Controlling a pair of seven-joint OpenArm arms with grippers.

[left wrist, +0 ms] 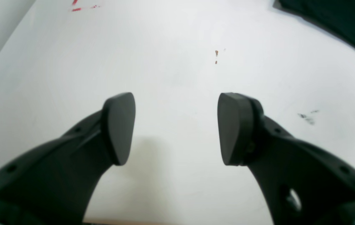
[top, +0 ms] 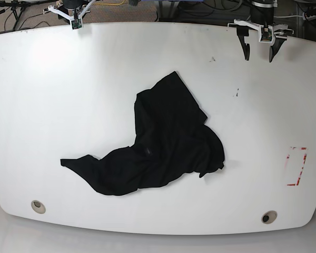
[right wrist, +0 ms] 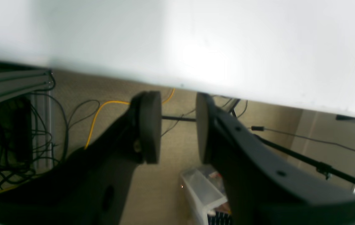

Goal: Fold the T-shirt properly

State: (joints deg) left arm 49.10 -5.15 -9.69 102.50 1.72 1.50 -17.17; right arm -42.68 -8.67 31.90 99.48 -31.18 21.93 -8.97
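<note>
Across the middle of the white table point(top: 52, 95) lies the T-shirt point(top: 163, 142), a crumpled black cloth heap, well apart from both arms. One peak points toward the far edge, a long tongue trails to the near left, and the right side bunches in soft overlapping folds. No sleeve or collar can be picked out.

The left gripper point(left wrist: 176, 128) hovers over bare table at the far right, its matte dark pads spread wide with nothing between them. The right gripper point(right wrist: 178, 131) sits at the far left edge, looking past the rim to the floor; its pads are partly closed with a narrow gap, empty.

Judgement: folding has not begun; neither arm is approaching the cloth yet. The next move calls for both arms to reach in, take the cloth at two separated edges and spread it flat before any fold. Limp fabric is likely to drag and bunch.

A red marking point(top: 296, 166) sits near the right edge.
</note>
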